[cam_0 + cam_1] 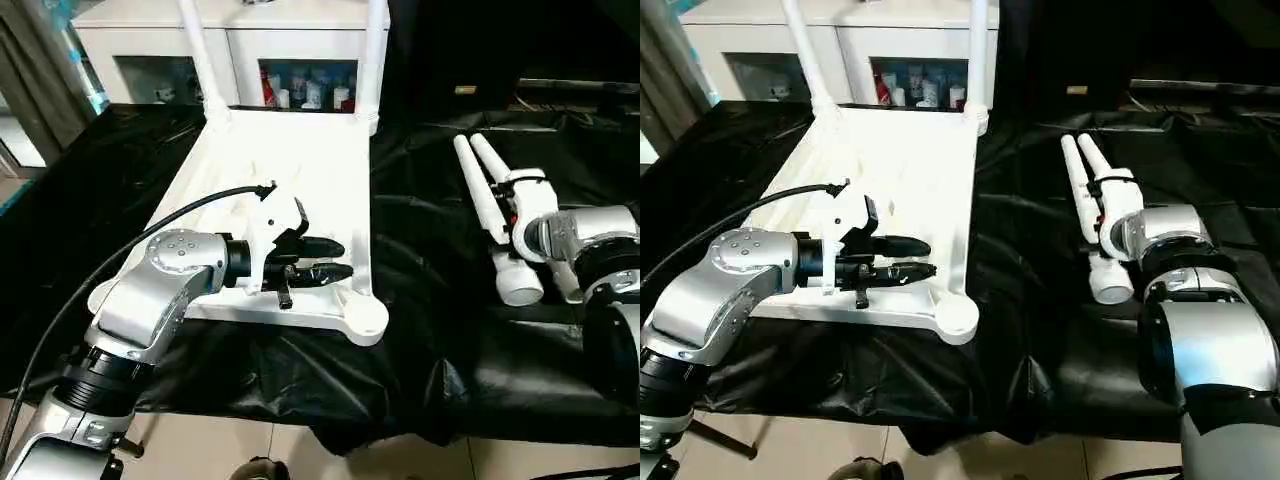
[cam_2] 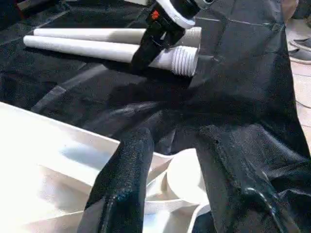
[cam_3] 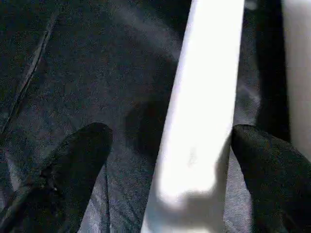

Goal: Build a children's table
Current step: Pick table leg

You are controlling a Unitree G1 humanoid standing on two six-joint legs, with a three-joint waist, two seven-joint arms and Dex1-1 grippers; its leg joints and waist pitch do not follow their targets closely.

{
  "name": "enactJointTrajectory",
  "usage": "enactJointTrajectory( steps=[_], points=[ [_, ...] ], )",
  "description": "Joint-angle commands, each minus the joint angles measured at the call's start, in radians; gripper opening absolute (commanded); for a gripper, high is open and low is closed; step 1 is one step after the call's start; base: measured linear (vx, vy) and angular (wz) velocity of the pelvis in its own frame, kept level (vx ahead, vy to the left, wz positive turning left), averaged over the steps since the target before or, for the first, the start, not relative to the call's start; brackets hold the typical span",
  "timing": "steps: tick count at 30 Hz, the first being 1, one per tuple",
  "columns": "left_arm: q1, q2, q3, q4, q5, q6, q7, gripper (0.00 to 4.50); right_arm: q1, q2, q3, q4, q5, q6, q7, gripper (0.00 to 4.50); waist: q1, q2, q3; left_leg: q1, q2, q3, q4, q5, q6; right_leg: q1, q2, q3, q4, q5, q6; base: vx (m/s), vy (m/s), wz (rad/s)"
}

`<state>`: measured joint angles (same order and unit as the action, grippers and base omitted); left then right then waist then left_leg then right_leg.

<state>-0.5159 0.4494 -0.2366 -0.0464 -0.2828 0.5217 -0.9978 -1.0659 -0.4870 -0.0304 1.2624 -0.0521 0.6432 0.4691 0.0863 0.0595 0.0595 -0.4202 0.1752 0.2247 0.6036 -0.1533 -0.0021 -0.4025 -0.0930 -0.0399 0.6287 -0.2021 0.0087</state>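
The white tabletop (image 1: 290, 165) lies underside up on the black-draped table. Two legs (image 1: 372, 60) stand upright in its far corner sockets. My left gripper (image 1: 345, 259) hovers over the tabletop's near right part, open with nothing between its fingers, pointing at the empty near right corner socket (image 1: 365, 322). That socket (image 2: 184, 179) sits just beyond the fingertips in the left wrist view. Two loose legs (image 1: 482, 195) lie side by side on the cloth at the right. My right gripper (image 3: 172, 141) stands open astride one of them, with a finger (image 3: 77, 155) on each side.
A white cabinet (image 1: 250, 45) with small bottles on a shelf stands behind the table. The black cloth (image 1: 440, 340) hangs over the near table edge, with pale floor below. A black cable (image 1: 150, 230) arcs from my left wrist over the tabletop's left side.
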Motion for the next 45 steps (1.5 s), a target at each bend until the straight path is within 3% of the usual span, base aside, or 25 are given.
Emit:
enactJointTrajectory(
  steps=[1,2,4,14,19,21,24,25,27,30,32,36,37,40,41,42,45],
  points=[
    [-0.002,0.010,-0.010,-0.017,-0.005,0.005,-0.004,1.82,-0.014,-0.007,0.023,0.011,-0.022,-0.004,0.021,4.42,-0.003,-0.009,-0.081,0.045,0.047,-0.031,-0.055,-0.206,-0.023,0.036,-0.043,0.025,-0.061,-0.085,-0.275,0.000,0.000,0.00],
    [-0.002,0.010,-0.011,-0.017,-0.004,0.005,-0.005,1.82,-0.010,-0.008,0.030,0.014,-0.029,-0.005,0.025,4.16,-0.003,-0.009,-0.081,0.044,0.047,-0.031,-0.054,-0.203,-0.022,0.036,-0.042,0.025,-0.061,-0.082,-0.275,0.000,0.000,0.00],
    [-0.002,0.010,-0.012,-0.018,-0.002,0.006,-0.005,1.82,-0.007,-0.007,0.030,0.017,-0.030,-0.007,0.025,4.16,-0.003,-0.009,-0.080,0.044,0.048,-0.031,-0.054,-0.205,-0.021,0.036,-0.044,0.026,-0.061,-0.087,-0.275,0.000,0.000,0.00],
    [-0.005,0.017,-0.024,-0.025,-0.007,0.018,-0.029,1.82,0.001,-0.012,0.036,0.031,-0.039,-0.020,0.028,3.21,-0.003,-0.010,-0.081,0.046,0.048,-0.031,-0.054,-0.217,-0.026,0.034,-0.043,0.026,-0.062,-0.104,-0.273,0.000,0.000,0.00],
    [-0.002,0.018,-0.032,-0.037,-0.018,0.033,-0.040,2.19,0.012,-0.016,0.020,0.034,-0.038,-0.026,0.021,2.76,-0.003,-0.011,-0.080,0.045,0.047,-0.030,-0.052,-0.209,-0.020,0.035,-0.044,0.026,-0.061,-0.104,-0.275,0.000,0.000,0.00],
    [-0.003,0.017,-0.032,-0.035,-0.018,0.030,-0.041,2.57,0.021,-0.018,0.006,0.036,-0.028,-0.026,0.010,2.51,-0.003,-0.011,-0.081,0.045,0.047,-0.031,-0.052,-0.202,-0.020,0.036,-0.043,0.026,-0.061,-0.095,-0.274,0.000,0.000,0.00],
    [-0.003,0.018,-0.035,-0.034,-0.016,0.029,-0.047,2.66,0.028,-0.021,-0.003,0.037,-0.020,-0.026,0.007,2.34,-0.003,-0.012,-0.081,0.045,0.047,-0.031,-0.051,-0.203,-0.018,0.036,-0.043,0.026,-0.061,-0.098,-0.275,0.000,0.000,0.00],
    [-0.003,0.019,-0.035,-0.033,-0.015,0.027,-0.050,2.66,0.031,-0.022,-0.015,0.038,-0.010,-0.025,0.004,2.34,-0.002,-0.005,-0.081,0.045,0.047,-0.032,-0.051,-0.208,-0.020,0.036,-0.044,0.026,-0.061,-0.105,-0.275,0.000,0.000,0.00],
    [-0.005,0.020,-0.034,-0.026,-0.011,0.020,-0.054,3.04,0.038,-0.024,-0.039,0.039,0.011,-0.022,-0.004,2.06,-0.003,-0.005,-0.081,0.045,0.046,-0.032,-0.052,-0.213,-0.023,0.037,-0.042,0.025,-0.062,-0.098,-0.275,0.000,0.000,0.00],
    [-0.014,0.011,-0.027,-0.006,-0.010,0.008,-0.045,3.07,0.043,-0.029,-0.062,0.034,0.030,-0.023,-0.012,1.96,-0.002,-0.004,-0.081,0.047,0.047,-0.032,-0.052,-0.224,-0.027,0.036,-0.042,0.024,-0.062,-0.099,-0.275,0.000,0.000,0.00],
    [-0.025,-0.003,-0.015,0.020,-0.005,-0.005,-0.026,3.39,0.041,-0.030,-0.088,0.026,0.054,-0.024,-0.013,1.91,-0.001,0.002,-0.082,0.048,0.046,-0.033,-0.053,-0.238,-0.033,0.036,-0.042,0.024,-0.062,-0.100,-0.276,0.000,0.000,0.00],
    [-0.059,-0.043,0.008,0.094,0.020,-0.023,0.043,3.65,0.037,-0.025,-0.144,-0.010,0.113,-0.054,0.037,1.88,-0.002,-0.003,-0.084,0.046,0.045,-0.032,-0.052,-0.243,-0.025,0.040,-0.042,0.024,-0.062,-0.082,-0.275,0.000,0.000,0.00],
    [-0.093,-0.087,0.043,0.154,0.016,-0.021,0.101,3.82,0.052,-0.011,-0.198,-0.075,0.184,-0.104,0.125,1.88,-0.002,-0.005,-0.083,0.044,0.044,-0.031,-0.052,-0.238,-0.017,0.041,-0.042,0.024,-0.062,-0.073,-0.274,0.000,0.000,0.00],
    [-0.123,-0.130,0.079,0.197,-0.012,0.002,0.139,3.91,0.085,0.007,-0.227,-0.156,0.247,-0.115,0.227,1.87,0.000,-0.010,-0.087,0.040,0.043,-0.030,-0.045,-0.191,0.026,0.046,-0.043,0.023,-0.060,-0.016,-0.279,0.000,0.000,0.00],
    [-0.143,-0.161,0.105,0.224,-0.041,0.026,0.162,3.91,0.115,0.021,-0.240,-0.219,0.289,-0.111,0.291,1.87,0.001,-0.010,-0.090,0.036,0.043,-0.031,-0.041,-0.156,0.049,0.050,-0.043,0.022,-0.052,0.021,-0.288,0.000,0.000,0.00],
    [-0.164,-0.190,0.129,0.253,-0.067,0.047,0.183,4.22,0.149,0.037,-0.252,-0.287,0.332,-0.112,0.357,1.87,0.005,-0.011,-0.091,0.035,0.041,-0.030,-0.038,-0.132,0.074,0.051,-0.043,0.022,-0.051,0.047,-0.293,0.000,0.000,0.00],
    [-0.238,-0.294,0.214,0.370,-0.151,0.094,0.264,4.31,0.271,0.083,-0.269,-0.491,0.456,-0.055,0.508,1.86,0.014,-0.012,-0.092,0.037,0.041,-0.027,-0.034,-0.118,0.104,0.049,-0.043,0.021,-0.055,0.059,-0.298,0.000,0.000,0.00]
  ],
)
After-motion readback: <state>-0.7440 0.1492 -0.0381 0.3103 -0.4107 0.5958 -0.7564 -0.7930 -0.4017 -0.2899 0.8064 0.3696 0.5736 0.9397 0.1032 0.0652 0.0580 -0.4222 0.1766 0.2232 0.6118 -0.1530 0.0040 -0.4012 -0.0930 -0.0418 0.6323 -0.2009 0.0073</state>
